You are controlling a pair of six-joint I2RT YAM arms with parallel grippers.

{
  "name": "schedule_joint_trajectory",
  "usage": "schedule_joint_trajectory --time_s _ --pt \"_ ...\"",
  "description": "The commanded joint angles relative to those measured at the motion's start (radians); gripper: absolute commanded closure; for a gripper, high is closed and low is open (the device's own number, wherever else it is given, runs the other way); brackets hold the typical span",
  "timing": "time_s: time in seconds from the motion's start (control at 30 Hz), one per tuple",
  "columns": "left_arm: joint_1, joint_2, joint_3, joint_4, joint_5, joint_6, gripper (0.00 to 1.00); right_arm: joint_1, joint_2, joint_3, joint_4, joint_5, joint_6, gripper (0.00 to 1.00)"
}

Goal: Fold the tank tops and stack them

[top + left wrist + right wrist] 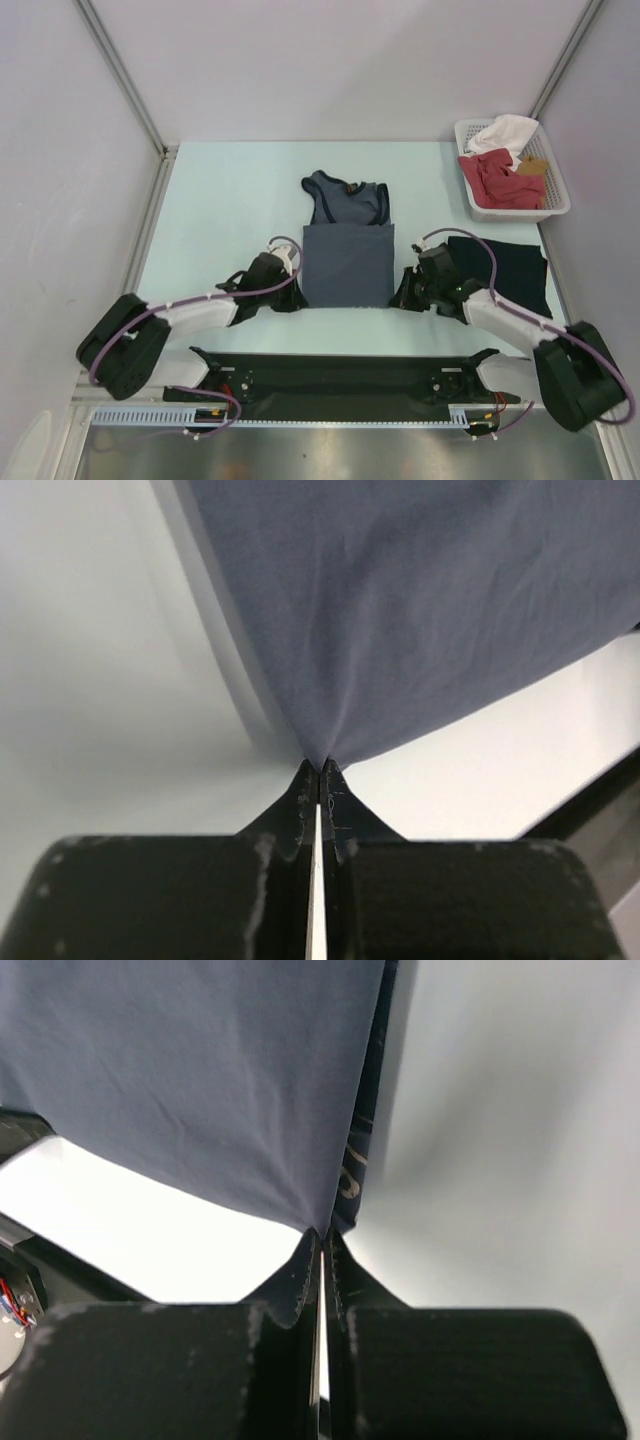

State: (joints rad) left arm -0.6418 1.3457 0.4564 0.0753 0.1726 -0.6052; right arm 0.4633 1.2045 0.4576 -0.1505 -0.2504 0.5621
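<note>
Slate-blue tank top (347, 262) lies near-to-far, neckline far.
Left tool (320, 770), right tool (325, 1232) pinch its near corners; lettering (350, 1172) illegible.

No wording can be read anywhere: pale printed marks (352, 1167) are seen on the turned-under edge of the slate-blue tank top (200, 1080), too blurred and cut off to be made out, and nothing can be deciphered on the small orange neck tag (351, 187).
</note>
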Motion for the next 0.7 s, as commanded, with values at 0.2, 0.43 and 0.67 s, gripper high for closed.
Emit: schedule_joint_trajectory --time_s 0.2,0.43,0.67 --pt "-0.127 -0.343 -0.168 -0.167 -0.027 -0.128 1.0 0.106 -0.321 -0.03 -0.311 0.068 0.103 1.0" --pt "-0.136 -0.543 -0.148 -0.35 -0.031 -0.156 1.0 0.184 -0.434 0.013 -0.431 0.109 0.15 1.0" --pt "-0.134 -0.588 0.032 -0.519 -0.05 -0.133 1.0 0.183 -0.356 0.211 -0.485 0.146 0.082 1.0"
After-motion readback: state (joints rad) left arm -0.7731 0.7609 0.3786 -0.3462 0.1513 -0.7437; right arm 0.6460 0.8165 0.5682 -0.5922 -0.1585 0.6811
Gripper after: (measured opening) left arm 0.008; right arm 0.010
